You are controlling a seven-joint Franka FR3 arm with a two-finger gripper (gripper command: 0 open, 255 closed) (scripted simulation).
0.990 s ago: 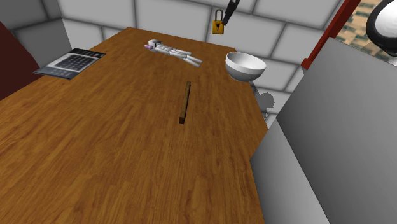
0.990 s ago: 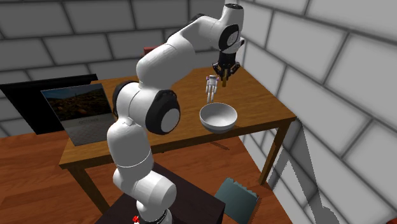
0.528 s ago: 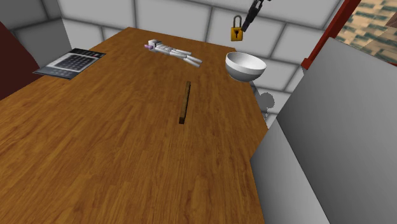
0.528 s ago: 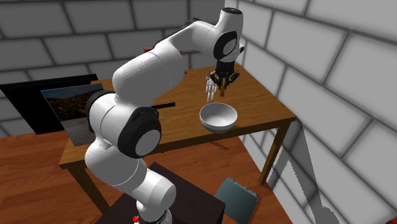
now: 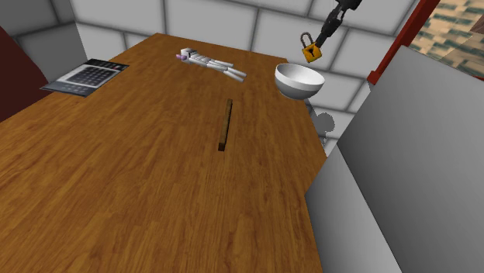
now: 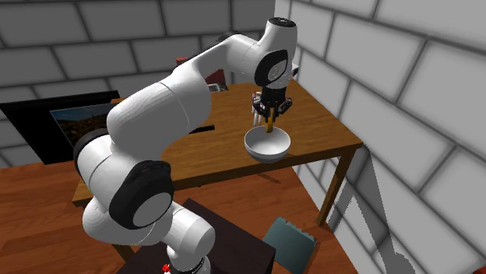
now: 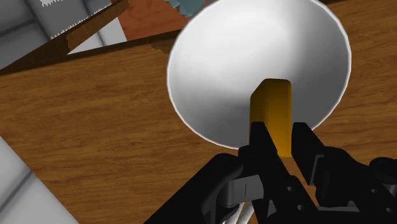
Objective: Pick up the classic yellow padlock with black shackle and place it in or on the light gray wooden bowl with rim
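Observation:
The yellow padlock (image 5: 311,53) with its dark shackle hangs in the air from my gripper (image 5: 319,39), which is shut on it. It hovers just above the white bowl (image 5: 299,79) near the table's far right corner in the shoulder view. In the second exterior view the gripper (image 6: 269,117) holds the padlock (image 6: 269,124) over the bowl (image 6: 267,145). The wrist view has the padlock's yellow body (image 7: 273,114) clasped between my black fingers (image 7: 263,141), with the bowl (image 7: 248,57) directly beneath.
On the wooden table (image 5: 140,171) lie a thin brown stick (image 5: 226,124), a white toy figure (image 5: 211,63) and a dark calculator (image 5: 87,76). A grey panel (image 5: 411,155) rises at the shoulder view's right. A grey block wall stands behind the table.
My gripper carried the padlock to the shoulder view's right and slightly down, from over the table's far edge to above the bowl. The arm swung round with it.

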